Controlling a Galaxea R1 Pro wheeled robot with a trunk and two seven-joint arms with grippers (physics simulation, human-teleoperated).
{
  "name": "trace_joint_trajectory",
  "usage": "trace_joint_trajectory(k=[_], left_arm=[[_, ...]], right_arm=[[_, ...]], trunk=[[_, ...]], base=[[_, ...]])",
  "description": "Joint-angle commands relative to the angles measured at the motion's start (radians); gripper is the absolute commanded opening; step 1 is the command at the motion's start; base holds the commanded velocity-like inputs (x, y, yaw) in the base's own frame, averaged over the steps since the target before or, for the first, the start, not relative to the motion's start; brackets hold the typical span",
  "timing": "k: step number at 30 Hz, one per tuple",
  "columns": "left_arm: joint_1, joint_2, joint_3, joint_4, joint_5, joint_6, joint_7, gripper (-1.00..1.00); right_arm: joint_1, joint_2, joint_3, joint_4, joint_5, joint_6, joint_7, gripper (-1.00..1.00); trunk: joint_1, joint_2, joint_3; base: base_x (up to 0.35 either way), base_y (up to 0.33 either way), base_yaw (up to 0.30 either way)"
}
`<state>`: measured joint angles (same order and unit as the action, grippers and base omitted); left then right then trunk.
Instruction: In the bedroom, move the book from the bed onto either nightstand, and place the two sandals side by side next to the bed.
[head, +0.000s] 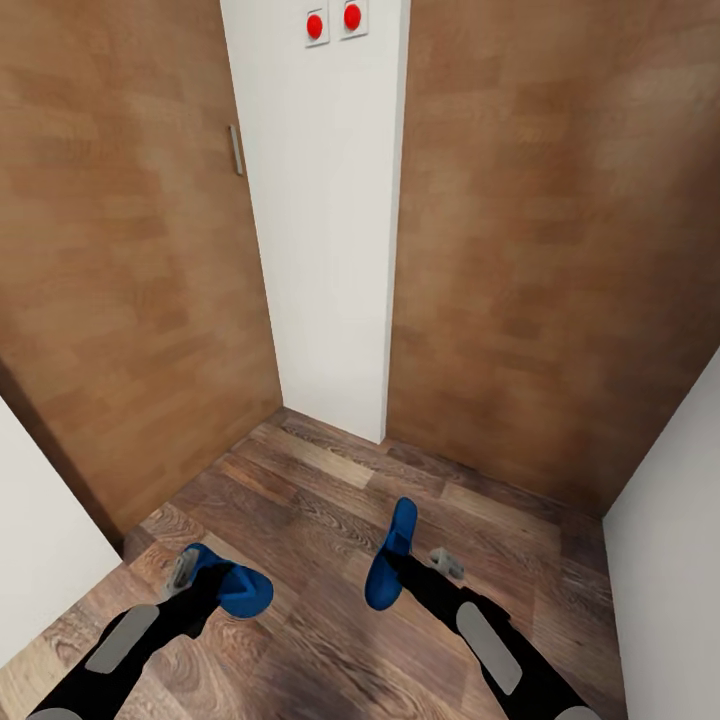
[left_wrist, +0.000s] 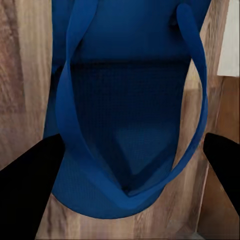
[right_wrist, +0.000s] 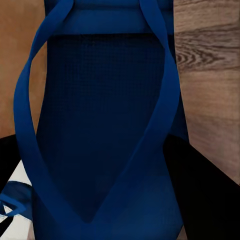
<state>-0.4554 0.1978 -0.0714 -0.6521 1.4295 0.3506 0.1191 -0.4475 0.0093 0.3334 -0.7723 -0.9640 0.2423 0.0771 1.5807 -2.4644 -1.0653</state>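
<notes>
While both sandals are off the wood floor (head: 300, 500), none is placed: left gripper (head: 205, 580) pinches one sandal (head: 235, 588), right gripper (head: 405, 570) pinches the other sandal (head: 392, 555). Facing brown doors (head: 120, 280); bed placement and book judged pending.

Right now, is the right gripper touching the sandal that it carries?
Touching. In the head view the right gripper grips the blue sandal off the floor.

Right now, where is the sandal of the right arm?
In the head view, the sandal is held in the right tool, above the wood floor, right of the other sandal.
</notes>
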Motion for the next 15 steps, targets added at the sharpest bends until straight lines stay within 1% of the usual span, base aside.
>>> trace_joint_trajectory(k=[1,2,5,7,8,9,11,12,15], left_arm=[[0.000,-0.009,-0.004,-0.003,0.008,-0.012,-0.004,-1.00],[0.000,-0.020,-0.004,-0.004,0.007,-0.029,-0.016,-1.00],[0.000,-0.043,-0.005,-0.007,0.005,-0.063,-0.042,-1.00],[0.000,-0.050,-0.008,-0.009,0.001,-0.078,-0.068,-1.00],[0.000,-0.049,-0.008,-0.007,-0.002,-0.078,-0.072,-1.00],[0.000,-0.048,-0.008,-0.004,-0.003,-0.080,-0.075,-1.00],[0.000,-0.021,-0.009,0.047,-0.005,-0.081,-0.078,-1.00],[0.000,-0.013,-0.009,0.074,-0.006,-0.081,-0.079,-1.00],[0.000,-0.001,-0.010,0.107,-0.007,-0.081,-0.081,-1.00]], right_arm=[[0.000,0.000,0.000,0.001,-0.006,0.003,0.000,-1.00],[0.000,0.000,0.001,0.001,-0.006,0.003,0.000,-1.00],[0.000,0.000,0.001,0.002,-0.006,0.003,0.000,-1.00],[0.000,0.000,0.001,0.002,-0.006,0.003,0.000,-1.00],[0.000,0.000,0.001,0.002,-0.006,0.003,0.000,-1.00],[0.000,0.000,0.001,0.002,-0.006,0.003,0.000,-1.00],[0.000,0.000,0.001,0.002,-0.006,0.003,0.000,-1.00],[0.000,0.000,0.001,0.002,-0.006,0.003,0.000,-1.00],[0.000,0.000,0.001,0.002,-0.006,0.004,0.000,-1.00]], trunk=[[0.000,0.000,-0.001],[0.000,0.000,-0.001],[0.000,0.000,-0.001],[0.000,0.000,-0.001],[0.000,0.000,-0.001],[0.000,0.000,-0.001],[0.000,0.000,-0.001],[0.000,0.000,-0.001],[0.000,0.000,-0.001]], base=[[0.070,0.021,0.000],[0.045,0.013,0.000],[0.024,0.007,0.000],[0.007,0.002,0.000],[0.002,0.001,0.000],[0.002,0.000,0.000],[0.000,0.000,0.000],[0.000,0.000,0.000],[0.000,0.000,0.000]])
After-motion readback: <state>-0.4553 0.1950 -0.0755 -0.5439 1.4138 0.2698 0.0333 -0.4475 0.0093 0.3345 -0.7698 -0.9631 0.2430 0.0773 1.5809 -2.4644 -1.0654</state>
